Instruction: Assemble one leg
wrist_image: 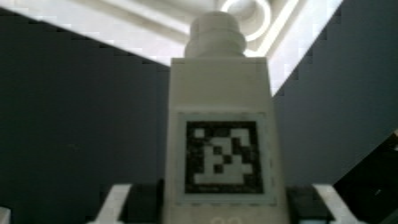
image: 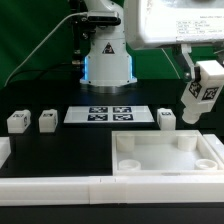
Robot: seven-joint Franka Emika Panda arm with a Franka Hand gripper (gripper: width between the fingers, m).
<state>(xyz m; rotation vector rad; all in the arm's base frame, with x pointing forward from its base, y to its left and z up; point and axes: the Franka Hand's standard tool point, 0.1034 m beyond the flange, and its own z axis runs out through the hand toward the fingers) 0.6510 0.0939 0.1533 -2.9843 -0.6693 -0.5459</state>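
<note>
My gripper [image: 206, 80] is shut on a leg [image: 198, 98], a small white oblong block with a black-and-white tag. It holds the leg tilted in the air, above the far right corner of the large white tray-like piece [image: 160, 160]. In the wrist view the leg [wrist_image: 221, 110] fills the middle, tag facing the camera, between my fingers [wrist_image: 118, 200]. Beyond the leg's far end a round corner socket [wrist_image: 254, 14] shows. Three other legs lie on the black table: two at the exterior view's left [image: 16, 122] [image: 46, 121] and one right of the marker board [image: 166, 118].
The marker board [image: 111, 114] lies flat in the middle, in front of the robot base [image: 107, 60]. Long white bars [image: 55, 189] lie along the near edge, and another white piece [image: 3, 150] is at the exterior view's left.
</note>
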